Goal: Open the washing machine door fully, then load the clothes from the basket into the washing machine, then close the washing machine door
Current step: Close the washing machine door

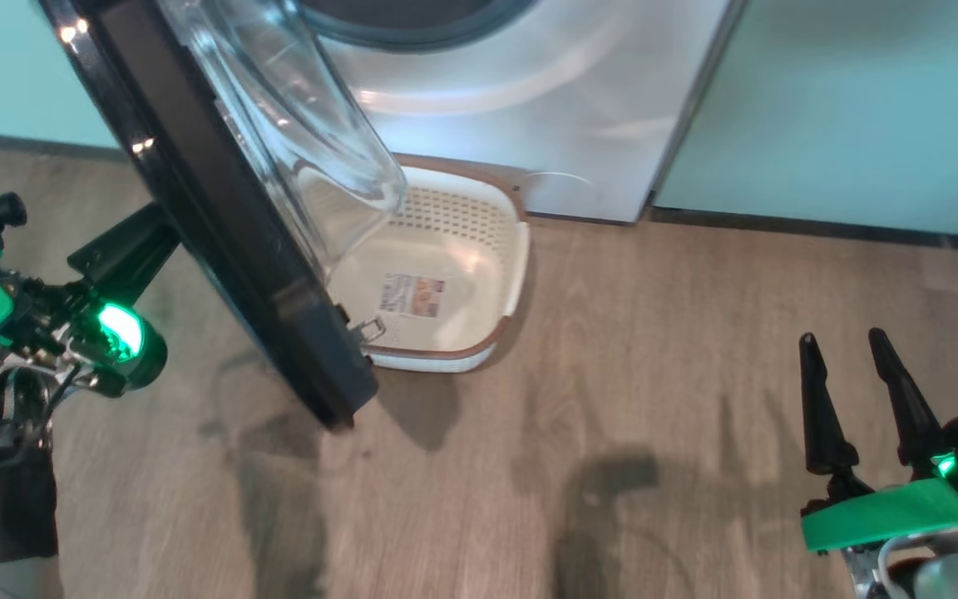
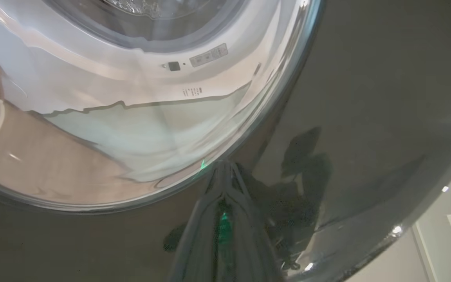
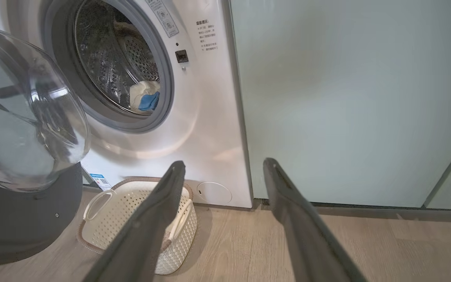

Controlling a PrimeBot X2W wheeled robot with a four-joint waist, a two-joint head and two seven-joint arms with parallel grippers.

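The washing machine door (image 1: 221, 216) stands partly open, and its clear glass bowl (image 3: 22, 117) hangs over the left part of the basket (image 1: 520, 249). My left gripper (image 1: 165, 218) is shut, and its tips (image 2: 221, 166) rest against the door's glossy black outer face (image 2: 366, 98). The cream basket (image 3: 178, 243) sits on the floor before the washing machine (image 3: 206, 117), with only a label sticker on its base. Pale yellow and blue clothes (image 3: 144, 96) lie inside the steel drum. My right gripper (image 1: 841, 337) is open and holds nothing, low at the right, with its fingers (image 3: 159, 219) pointing toward the machine.
Pale green cabinet panels (image 1: 845, 108) flank the washer on the right (image 3: 347, 98). Wood floor (image 1: 612, 416) stretches between my right gripper and the basket. The door's lower edge swings out over the floor on the left.
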